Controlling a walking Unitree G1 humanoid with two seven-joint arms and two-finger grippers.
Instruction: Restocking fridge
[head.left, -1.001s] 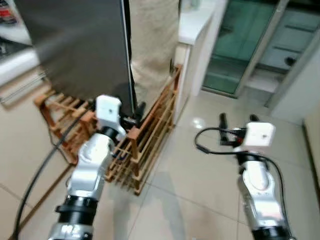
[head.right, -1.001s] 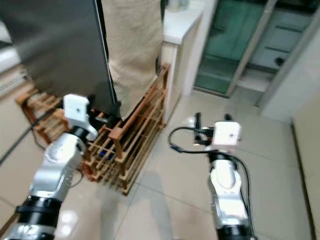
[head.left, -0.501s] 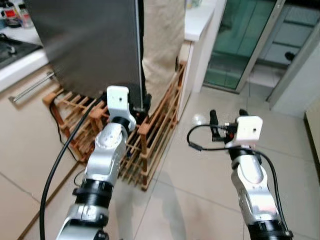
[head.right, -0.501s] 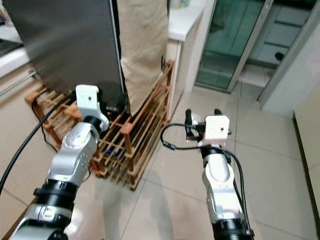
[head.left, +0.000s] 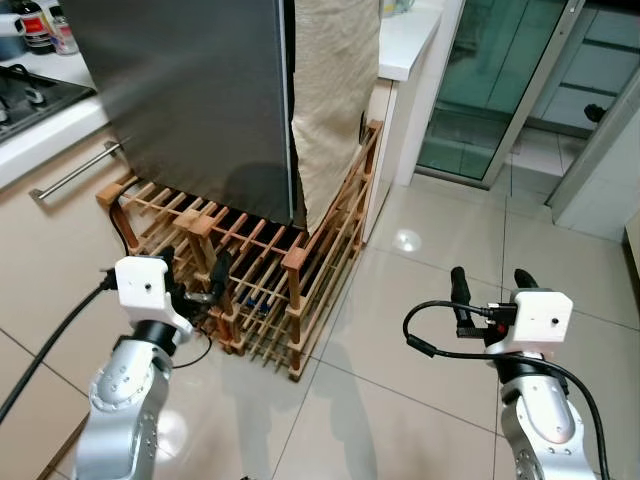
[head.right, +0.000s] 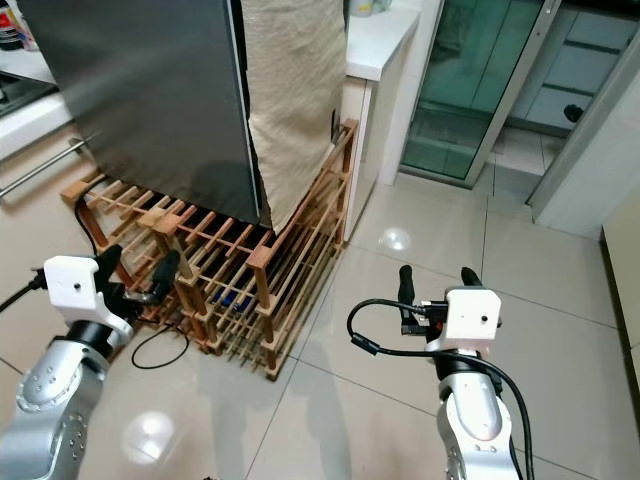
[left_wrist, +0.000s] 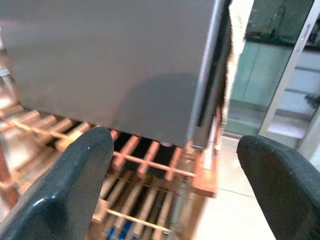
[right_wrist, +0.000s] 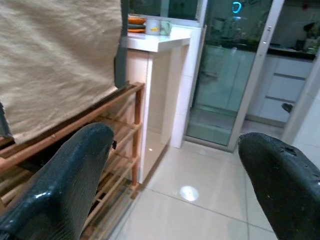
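Left end effector (head.left: 195, 280) lowered beside slatted wooden rack (head.left: 262, 270).

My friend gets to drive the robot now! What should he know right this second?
Left end effector: open, holding nothing, in front of the wooden rack.
Right end effector: open, holding nothing, over the tiled floor.
The fridge stands on the rack with its grey door shut; a beige cloth hangs down its side.
Done: nothing visible so far.
Left: open the door, fetch the items and put them in.
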